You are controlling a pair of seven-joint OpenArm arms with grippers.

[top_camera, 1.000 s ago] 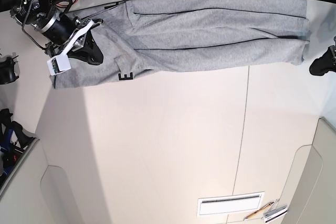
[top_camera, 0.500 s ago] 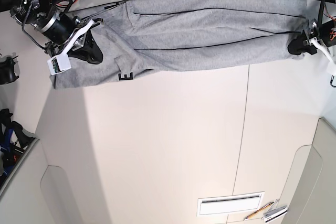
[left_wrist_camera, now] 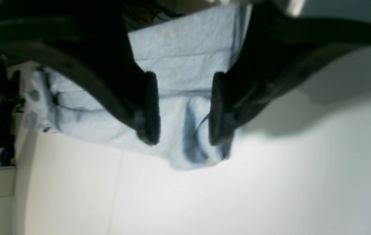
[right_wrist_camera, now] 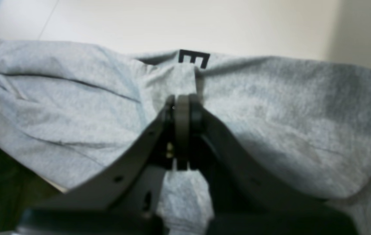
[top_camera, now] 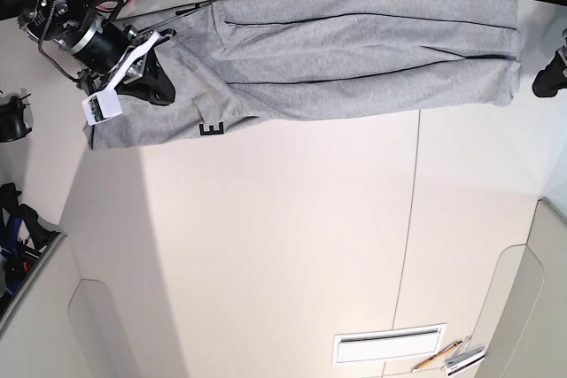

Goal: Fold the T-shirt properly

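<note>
We see the shirt [top_camera: 354, 50] lying in a long folded band across the far part of the table [top_camera: 292, 245], running from one arm to the other.

At the left of the base view sits the right gripper [top_camera: 159, 88]. In its wrist view the jaws stand pressed together above the grey cloth [right_wrist_camera: 185, 81], with nothing between them. Just beyond the tips a black letter E [right_wrist_camera: 193, 58] shows at the folded edge; past that edge the table is bare. In the base view the same E [top_camera: 210, 128] lies near the gripper, on the side toward the camera.

At the right edge of the base view the left gripper [top_camera: 551, 77] is only partly in frame, just beside the shirt's end. Its wrist view shows the jaws apart at a moderate gap, pads [left_wrist_camera: 149, 107] on either side of a fold of cloth [left_wrist_camera: 185, 98], not touching it as far as we can tell. The shirt's end hangs just past the tips, with bare table beyond.

Near the front right corner of the table we note a white slotted plate [top_camera: 390, 344].
</note>
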